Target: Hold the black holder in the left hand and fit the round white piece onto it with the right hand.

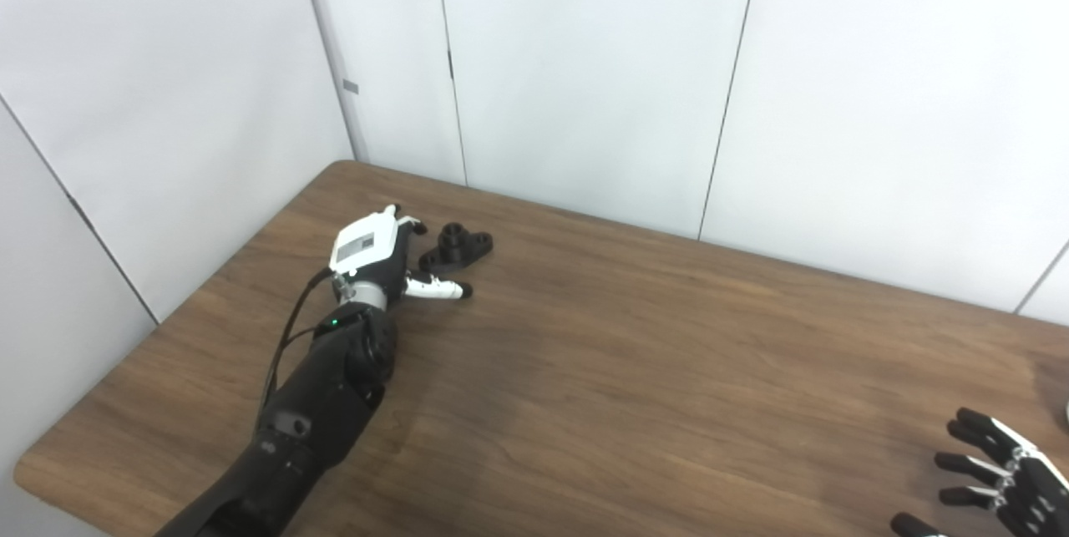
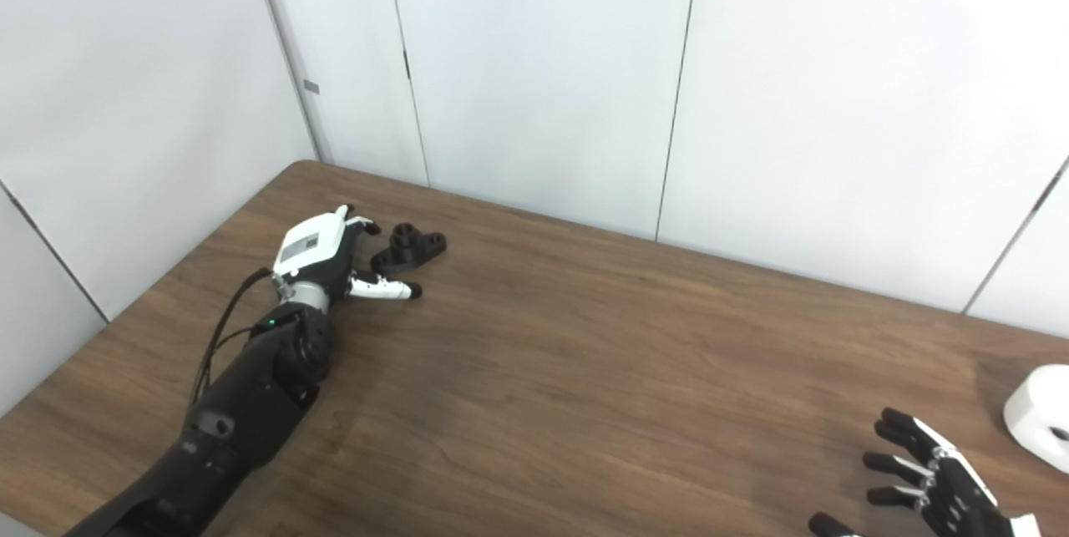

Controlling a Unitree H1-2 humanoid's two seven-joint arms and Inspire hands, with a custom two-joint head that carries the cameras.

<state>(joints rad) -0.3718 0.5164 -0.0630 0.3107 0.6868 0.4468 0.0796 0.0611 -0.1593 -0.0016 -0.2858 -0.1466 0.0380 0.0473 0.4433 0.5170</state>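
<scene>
The black holder (image 1: 456, 246) is seen lying flat on the tabletop (image 1: 635, 370) near its far left corner. The left hand (image 1: 373, 257) is placed just beside it, fingers apart, nothing grasped. The right hand (image 1: 998, 470) is observed at the near right edge, fingers spread, empty.

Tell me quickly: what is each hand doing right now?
Left hand: open, beside the black holder, not gripping it.
Right hand: open, fingers spread, holding nothing.

The holder (image 2: 408, 248) lies on the table (image 2: 585, 387) toward its far left corner. The left hand (image 2: 321, 257) sits just left of the holder. The round piece (image 2: 1040, 416) and right hand (image 2: 935, 478) lie far right of the holder, well apart.
</scene>
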